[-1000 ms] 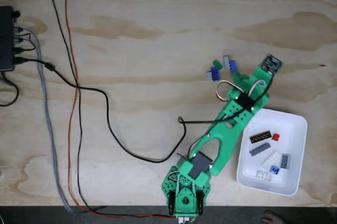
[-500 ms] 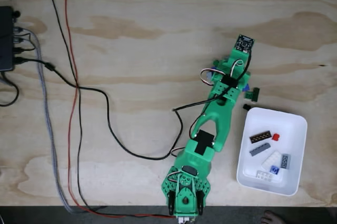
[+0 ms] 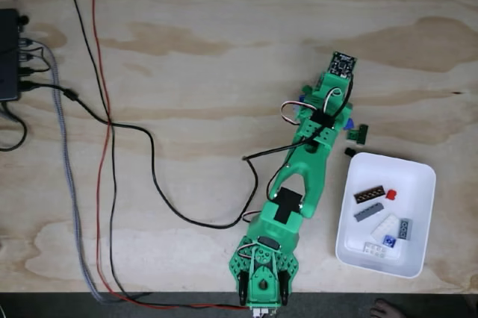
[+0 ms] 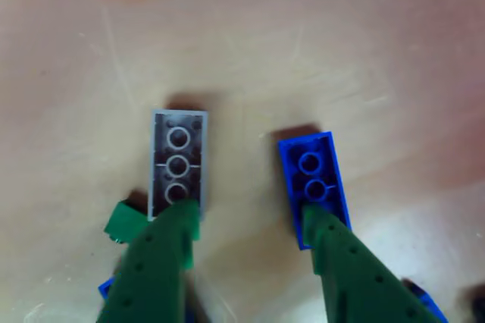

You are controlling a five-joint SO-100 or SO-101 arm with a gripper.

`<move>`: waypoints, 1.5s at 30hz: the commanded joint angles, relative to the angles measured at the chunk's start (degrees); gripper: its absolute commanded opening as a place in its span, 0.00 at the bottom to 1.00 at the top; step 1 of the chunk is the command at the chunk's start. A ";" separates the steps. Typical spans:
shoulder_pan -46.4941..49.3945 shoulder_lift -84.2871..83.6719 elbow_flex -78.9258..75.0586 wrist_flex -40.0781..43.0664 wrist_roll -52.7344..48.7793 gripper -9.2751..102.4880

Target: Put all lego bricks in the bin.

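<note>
Arm barely moved, hand (image 4: 246, 221) open; seven lego bricks (image 3: 383, 221) in bin (image 3: 422, 217)

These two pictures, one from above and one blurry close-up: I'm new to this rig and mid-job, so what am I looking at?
The fixed view looks straight down on a plywood table. The green plastic robot arm stretches up from its base at the bottom edge. To its right sits the white shallow rectangular plastic bin, already holding several small lego bricks. A small green brick and a tiny black piece lie on the table just above the bin. Cables run along the left.

The other view looks down past the gripper, with its two green fingers rising from the bottom. They are spread open, holding nothing. One tip overlaps a grey hollow-side-up brick, the other a blue hollow-side-up brick.
</note>
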 commanded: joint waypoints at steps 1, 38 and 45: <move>1.14 4.04 -1.85 -0.70 1.41 0.25; -3.69 2.99 -2.37 -3.78 14.33 0.08; 0.09 45.62 -2.46 13.45 21.71 0.08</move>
